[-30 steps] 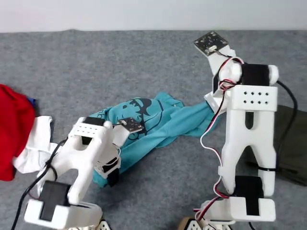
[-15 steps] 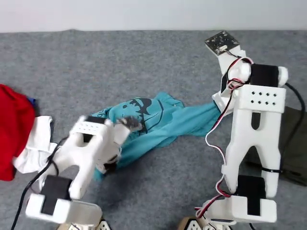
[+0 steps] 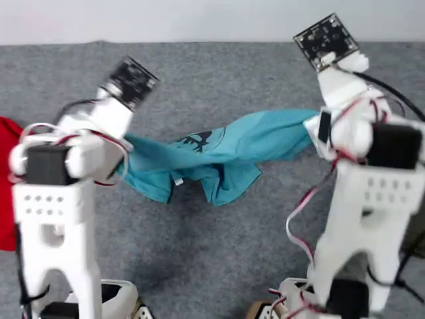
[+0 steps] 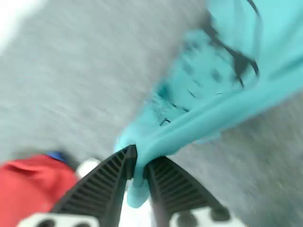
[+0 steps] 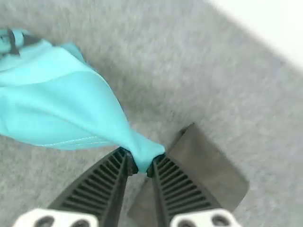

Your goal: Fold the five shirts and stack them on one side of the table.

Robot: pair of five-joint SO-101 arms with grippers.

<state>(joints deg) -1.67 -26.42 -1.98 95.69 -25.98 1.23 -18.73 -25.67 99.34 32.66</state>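
Observation:
A teal shirt (image 3: 219, 149) with a dark print hangs stretched between the two arms above the grey table, its middle sagging down. My left gripper (image 4: 138, 166) is shut on the shirt's left end (image 4: 199, 113); in the high view that arm (image 3: 73, 159) stands raised at the left. My right gripper (image 5: 141, 166) is shut on a bunched corner of the teal shirt (image 5: 57, 104), and its arm (image 3: 362, 139) is raised at the right.
A red shirt (image 3: 6, 179) lies at the table's left edge, seen as the red shirt (image 4: 33, 179) with a white garment beside it. A dark olive folded shirt (image 5: 203, 175) lies on the right side. The grey table (image 3: 219, 73) runs open behind the arms.
Both arms have risen and pulled apart, lifting the teal shirt off the table and stretching it out. The left arm swung up from low over the shirt.

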